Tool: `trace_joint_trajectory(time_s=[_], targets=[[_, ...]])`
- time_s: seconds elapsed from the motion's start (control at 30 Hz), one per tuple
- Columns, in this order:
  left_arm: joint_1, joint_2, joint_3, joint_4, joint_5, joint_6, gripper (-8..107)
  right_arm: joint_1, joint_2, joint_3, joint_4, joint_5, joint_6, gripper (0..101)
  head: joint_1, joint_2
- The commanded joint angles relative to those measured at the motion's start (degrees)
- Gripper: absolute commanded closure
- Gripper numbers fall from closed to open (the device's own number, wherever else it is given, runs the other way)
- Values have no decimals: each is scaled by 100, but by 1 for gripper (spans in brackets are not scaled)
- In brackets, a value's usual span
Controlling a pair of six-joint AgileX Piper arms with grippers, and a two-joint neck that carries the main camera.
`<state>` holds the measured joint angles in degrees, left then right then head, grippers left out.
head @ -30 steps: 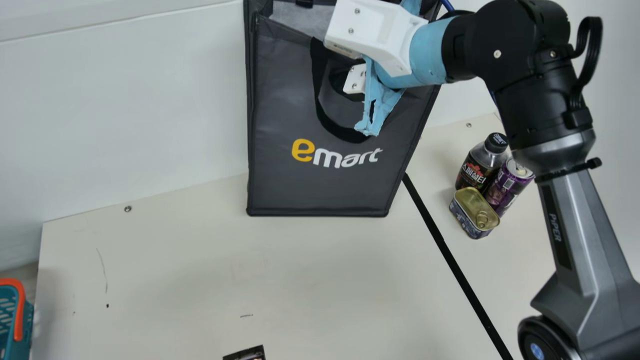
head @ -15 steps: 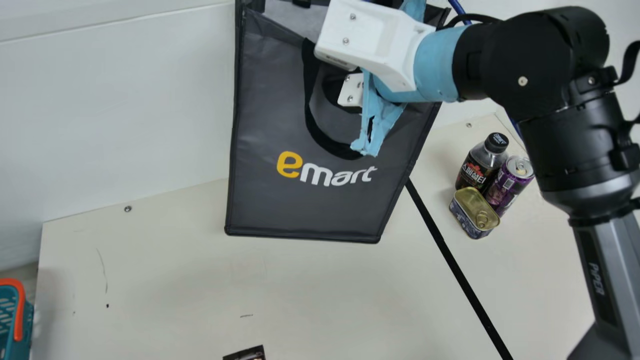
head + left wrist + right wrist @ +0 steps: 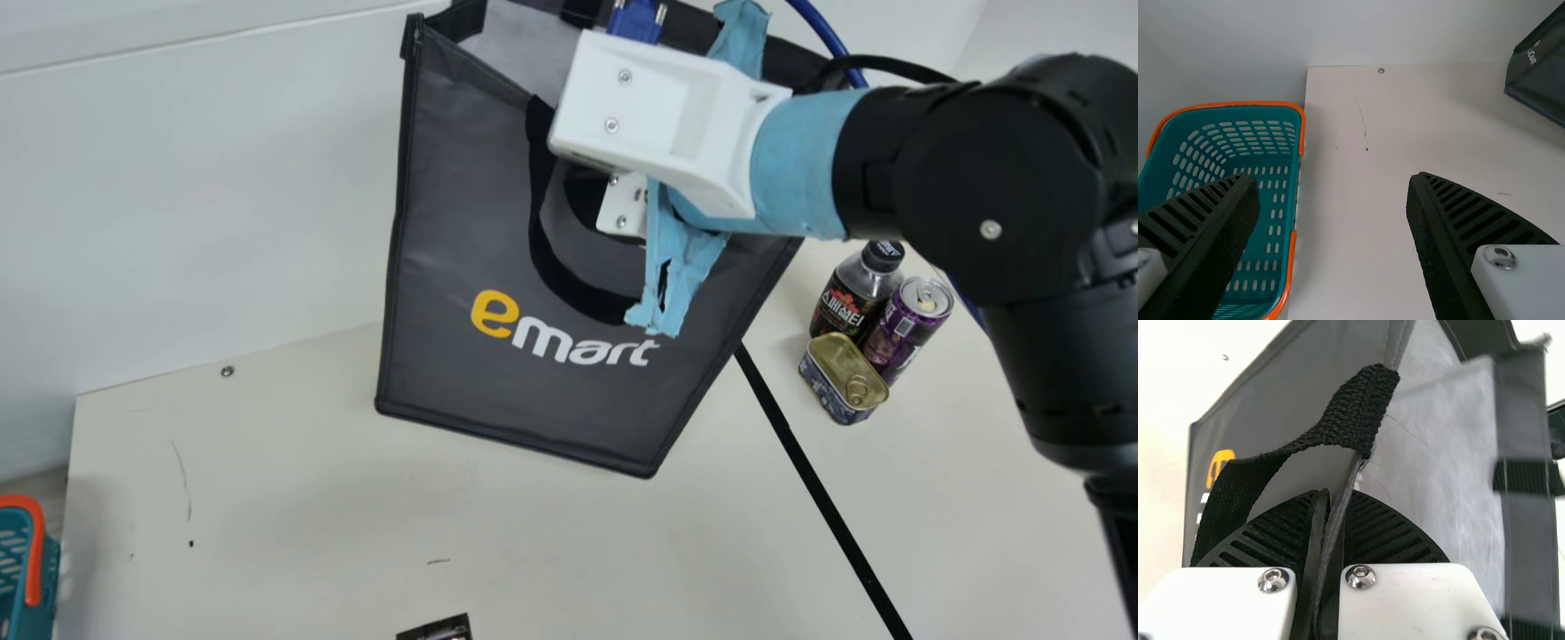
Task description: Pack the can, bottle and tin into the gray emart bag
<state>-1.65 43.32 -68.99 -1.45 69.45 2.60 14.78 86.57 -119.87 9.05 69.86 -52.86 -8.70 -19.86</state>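
1. Gray fabric makes up the emart bag (image 3: 516, 222), which we see at 12 o'clock in the main view, tilted, with its bottom edge sloping down toward 5 o'clock.
2. Our right hand (image 3: 622, 209) is clenched on the emart bag: in the right wrist view, the rim is pinched between its ribbed fingers (image 3: 1388, 537), with the black strap (image 3: 1358, 410) close by.
3. We find the bottle (image 3: 845, 298) between 2 and 3 o'clock in the main view, standing on the bench (image 3: 293, 498), dark cap up.
4. Purple and upright, the can (image 3: 902, 333) stands at 3 o'clock, right beside the bottle.
5. The tin (image 3: 845, 378) sits between 3 and 4 o'clock, gold lid and ring pull upward, bunched up with the other two outside the emart bag.
6. Our left hand (image 3: 1335, 179) is released, its fingers spread wide and holding nothing.
7. We have a teal basket (image 3: 31, 556) with an orange handle near 8 o'clock.
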Motion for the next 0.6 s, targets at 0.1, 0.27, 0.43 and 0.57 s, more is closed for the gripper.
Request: trace_joint_trajectory(time_s=[0.1,0.27,0.43,0.57], targets=[[0,0,0,0,0,0,9,183,-244,272,-129,4,99,101,-130,-14],[0,0,0,0,0,0,9,378,-472,558,-260,4,223,101,-130,-14],[0,0,0,0,0,0,9,566,-667,829,-389,4,347,101,-130,-14],[0,0,0,0,0,0,9,705,-799,1046,-492,4,443,101,-130,-14]])
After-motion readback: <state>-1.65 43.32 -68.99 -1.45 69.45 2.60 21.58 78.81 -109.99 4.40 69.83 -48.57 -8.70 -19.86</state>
